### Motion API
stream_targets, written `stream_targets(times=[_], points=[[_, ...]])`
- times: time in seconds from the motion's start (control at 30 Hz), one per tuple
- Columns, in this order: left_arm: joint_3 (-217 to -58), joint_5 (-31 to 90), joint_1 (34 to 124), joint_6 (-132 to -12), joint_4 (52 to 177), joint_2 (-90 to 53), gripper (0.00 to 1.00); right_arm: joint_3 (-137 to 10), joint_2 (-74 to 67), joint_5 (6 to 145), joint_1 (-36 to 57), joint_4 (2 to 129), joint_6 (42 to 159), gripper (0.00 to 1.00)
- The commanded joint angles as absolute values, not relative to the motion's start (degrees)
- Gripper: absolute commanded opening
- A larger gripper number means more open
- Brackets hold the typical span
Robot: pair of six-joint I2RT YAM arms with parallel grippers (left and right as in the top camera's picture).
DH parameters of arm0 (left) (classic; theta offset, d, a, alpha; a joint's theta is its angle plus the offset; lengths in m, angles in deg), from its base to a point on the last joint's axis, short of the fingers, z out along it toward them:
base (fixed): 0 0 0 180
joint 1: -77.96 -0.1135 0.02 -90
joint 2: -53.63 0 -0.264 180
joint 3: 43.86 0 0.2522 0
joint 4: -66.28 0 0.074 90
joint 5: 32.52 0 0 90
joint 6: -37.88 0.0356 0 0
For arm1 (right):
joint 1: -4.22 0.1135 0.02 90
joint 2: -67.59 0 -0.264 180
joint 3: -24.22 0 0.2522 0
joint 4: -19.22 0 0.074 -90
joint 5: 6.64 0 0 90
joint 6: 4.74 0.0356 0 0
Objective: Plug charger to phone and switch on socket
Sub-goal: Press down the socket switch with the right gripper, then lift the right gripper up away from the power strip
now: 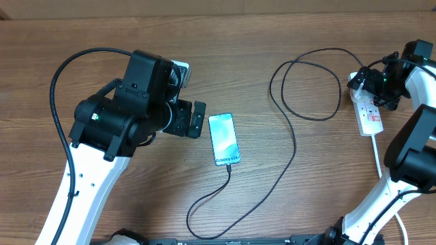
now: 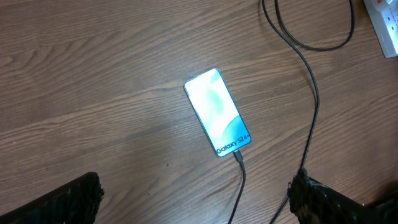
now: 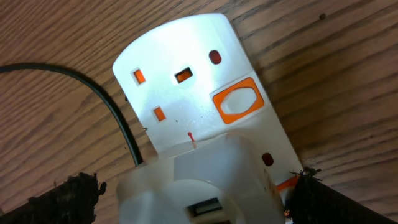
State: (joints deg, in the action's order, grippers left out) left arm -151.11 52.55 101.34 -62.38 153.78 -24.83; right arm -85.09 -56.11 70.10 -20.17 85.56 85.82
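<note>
Phone (image 2: 217,113) beside left hand (image 2: 196,193), wide open, empty

wooden table (image 1: 225,34) carries phone (image 1: 223,139), charger (image 1: 294,146) and socket (image 1: 370,112).

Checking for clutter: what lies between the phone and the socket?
Only the charger cable's loops on the bare table, between phone and socket; the overhead view shows it.

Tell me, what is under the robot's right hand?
The white socket strip lies under the right gripper. Its wrist camera shows empty holes, an orange switch and a white block sitting on it. From overhead, the gripper hides that end.
</note>
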Motion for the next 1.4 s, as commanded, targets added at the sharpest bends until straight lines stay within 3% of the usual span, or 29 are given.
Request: stream_targets(times=[0.0,0.83,1.37], points=[[-151.96,51.94,101.34,-61.12,153.69,-25.07,0.99,-83.12,-56.74,63.28,-19.53,86.87,85.54,1.0],[-151.96,51.94,101.34,-61.12,153.69,-25.07,0.99,-83.23,-56.72,53.25,-19.73,88.79,83.66,1.0],[-151.96,51.94,101.34,-61.12,153.69,-25.07,0.99,-90.69,-52.66,58.96,-23.58,98.04,88.51,1.0]])
